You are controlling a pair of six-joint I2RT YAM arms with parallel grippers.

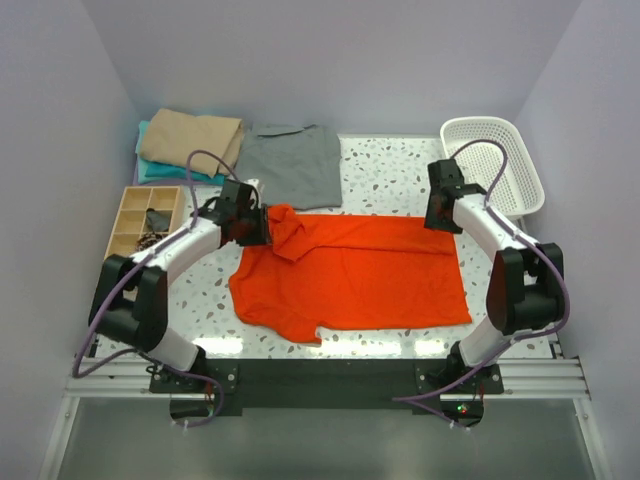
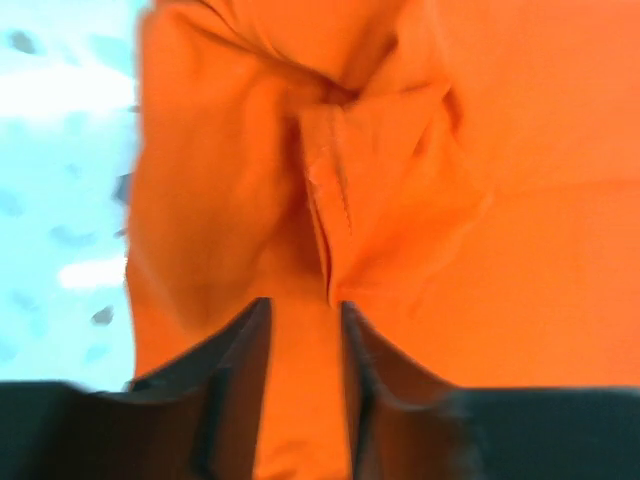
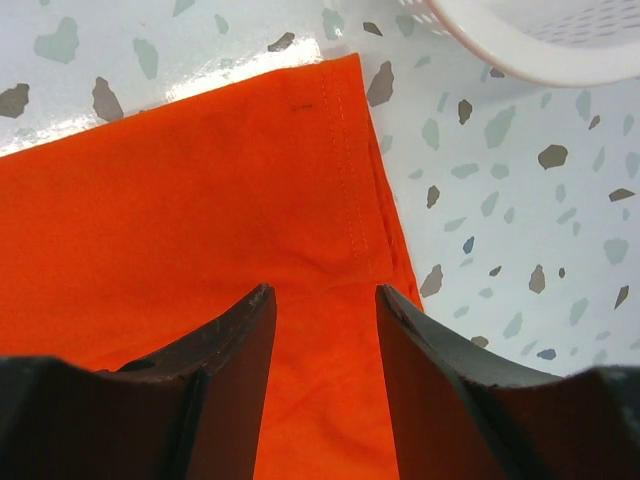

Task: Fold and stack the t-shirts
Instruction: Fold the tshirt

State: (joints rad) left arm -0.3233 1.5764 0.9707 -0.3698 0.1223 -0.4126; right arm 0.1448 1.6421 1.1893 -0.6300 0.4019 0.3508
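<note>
The orange-red t-shirt (image 1: pixel 360 275) lies spread on the speckled table, its upper left part bunched and folded over. My left gripper (image 1: pixel 262 226) is at that bunch. In the left wrist view the jaws (image 2: pixel 303 320) stand close together with orange cloth (image 2: pixel 520 200) between them. My right gripper (image 1: pixel 438 218) is over the shirt's upper right corner. In the right wrist view it (image 3: pixel 322 300) is open above the flat hemmed corner (image 3: pixel 180 200). A grey t-shirt (image 1: pixel 290 165) lies flat at the back. A folded tan shirt (image 1: pixel 190 138) sits on a teal one (image 1: pixel 150 170) at the back left.
A white mesh basket (image 1: pixel 495 160) stands at the back right, close to my right gripper; its rim shows in the right wrist view (image 3: pixel 560 40). A wooden compartment tray (image 1: pixel 140 215) stands at the left edge beside my left arm. Walls enclose the table on three sides.
</note>
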